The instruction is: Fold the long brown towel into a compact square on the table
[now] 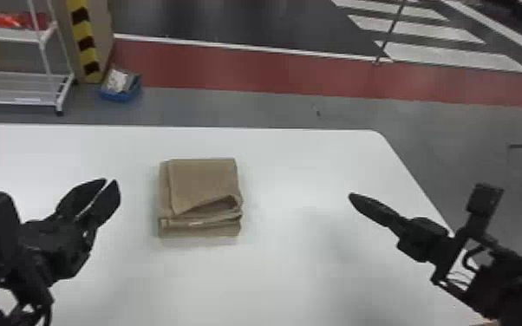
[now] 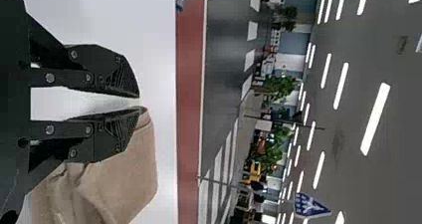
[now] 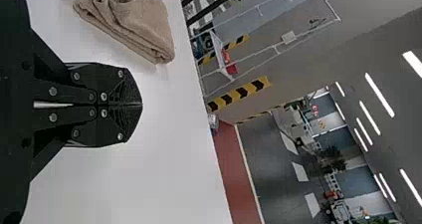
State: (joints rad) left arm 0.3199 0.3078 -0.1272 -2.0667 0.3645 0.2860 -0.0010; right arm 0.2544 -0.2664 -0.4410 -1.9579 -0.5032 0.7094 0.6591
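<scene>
The left end effector (image 1: pixel 109 181) hangs over the counter just left of the towel (image 1: pixel 203 182), its two flat black fingers slightly apart with nothing between them. The right end effector (image 1: pixel 351 196) is well to the right of the towel, its fingers together and empty; in the right wrist view their tapered tips meet along a straight seam, with ribbed inner faces and round metal screws.

The brown towel lies on the counter between them, folded into a thick, nearly square stack. Its cloth is matte and soft, with rounded folds. The top layer is smooth, but its near edge slants up into a raised, open fold at the right, and several loose layers show beneath it. More layers step out along the left side.

Around the towel, the counter (image 1: pixel 295 268) is smooth, white and faintly glossy, with a straight far edge and a rounded corner far to the towel's right. Beyond the towel runs a grey floor (image 1: pixel 230 108), then a flat red band (image 1: pixel 251 71) edged in white, then dark paving (image 1: pixel 230 21). White crossing stripes (image 1: pixel 446 56) lie beyond it to the right.

Beyond the towel to the left are a blue bin (image 1: pixel 121 94), a column with slanting yellow-and-black bands (image 1: pixel 84 39) and a white metal rack (image 1: pixel 17 102) with slim uprights.
</scene>
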